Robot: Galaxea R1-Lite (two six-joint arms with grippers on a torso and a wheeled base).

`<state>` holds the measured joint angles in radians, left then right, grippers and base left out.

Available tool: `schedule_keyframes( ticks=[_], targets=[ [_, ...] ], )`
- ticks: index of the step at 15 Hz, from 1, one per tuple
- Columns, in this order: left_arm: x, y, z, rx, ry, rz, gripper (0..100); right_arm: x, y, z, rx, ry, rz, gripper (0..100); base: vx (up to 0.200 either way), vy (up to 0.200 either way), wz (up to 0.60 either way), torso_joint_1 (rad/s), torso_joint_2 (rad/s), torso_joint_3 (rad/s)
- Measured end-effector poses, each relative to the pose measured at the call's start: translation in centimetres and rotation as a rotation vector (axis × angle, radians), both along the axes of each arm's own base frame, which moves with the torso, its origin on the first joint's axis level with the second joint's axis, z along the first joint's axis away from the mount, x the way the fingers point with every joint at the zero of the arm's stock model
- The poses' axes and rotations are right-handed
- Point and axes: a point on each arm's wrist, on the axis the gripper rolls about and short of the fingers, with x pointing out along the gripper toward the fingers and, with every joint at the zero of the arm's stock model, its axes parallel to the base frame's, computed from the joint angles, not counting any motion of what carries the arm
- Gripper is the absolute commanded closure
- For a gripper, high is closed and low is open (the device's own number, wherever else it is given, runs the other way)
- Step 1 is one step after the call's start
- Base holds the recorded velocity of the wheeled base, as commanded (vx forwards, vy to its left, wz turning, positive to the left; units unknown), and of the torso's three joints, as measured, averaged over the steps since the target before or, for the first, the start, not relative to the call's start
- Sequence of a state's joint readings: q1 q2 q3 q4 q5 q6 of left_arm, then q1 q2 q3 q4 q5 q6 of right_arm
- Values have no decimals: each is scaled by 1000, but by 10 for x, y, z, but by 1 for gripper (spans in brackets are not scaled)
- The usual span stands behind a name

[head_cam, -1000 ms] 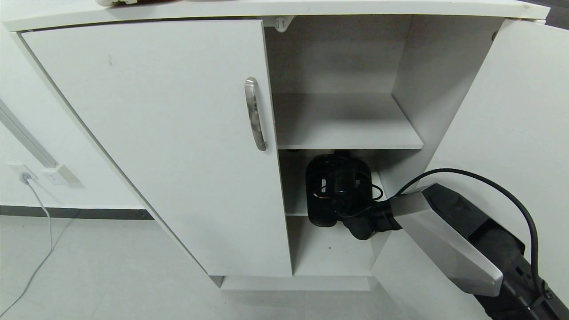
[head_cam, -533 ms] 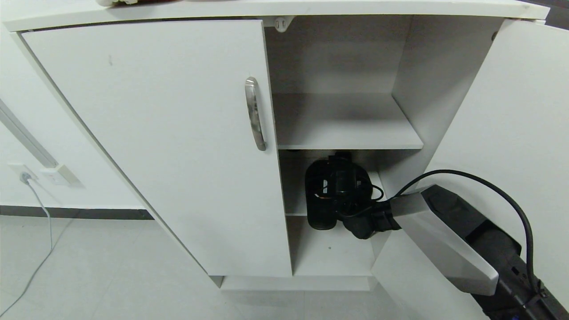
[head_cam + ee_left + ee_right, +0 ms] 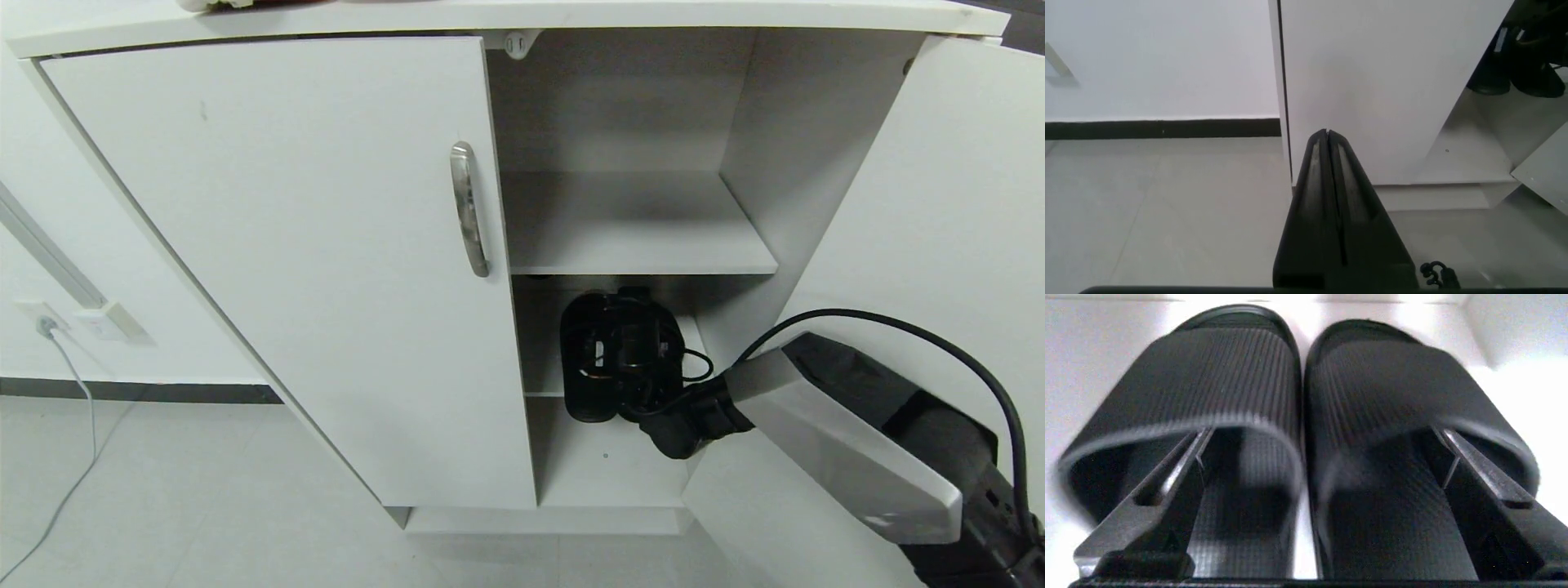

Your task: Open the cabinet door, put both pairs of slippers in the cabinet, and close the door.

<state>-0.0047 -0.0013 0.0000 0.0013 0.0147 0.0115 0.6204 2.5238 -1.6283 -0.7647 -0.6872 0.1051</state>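
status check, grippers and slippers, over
Right gripper open, fingers inside black slippers on the lower shelf. Left gripper shut, outside. Right door open, left door shut.

right arm (image 3: pixel 824 433) moved slightly, same height

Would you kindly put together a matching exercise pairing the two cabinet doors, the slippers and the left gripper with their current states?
1. left door
2. right door
3. black slippers
4. left gripper

a. shut, above the floor
b. swung open
c. closed
d. below the upper shelf

Pairs: 1-c, 2-b, 3-d, 4-a.
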Motion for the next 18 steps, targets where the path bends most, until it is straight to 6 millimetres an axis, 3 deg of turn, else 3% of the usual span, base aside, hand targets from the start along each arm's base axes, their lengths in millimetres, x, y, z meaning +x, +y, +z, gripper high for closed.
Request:
schedule_keyframes(
  ticks=[8,16,18],
  targets=[
    [0,0,0,6,0,-8,100,-87,-10,16,31,-55,95,0,0,0,0,0,0,0],
    [0,0,0,4,0,-9,100,-111,-19,28,16,-40,118,0,-200,0,0,3,2,3],
    [0,0,0,2,1,-7,100,-115,-20,30,12,-41,124,0,0,0,0,0,0,0]
  ],
)
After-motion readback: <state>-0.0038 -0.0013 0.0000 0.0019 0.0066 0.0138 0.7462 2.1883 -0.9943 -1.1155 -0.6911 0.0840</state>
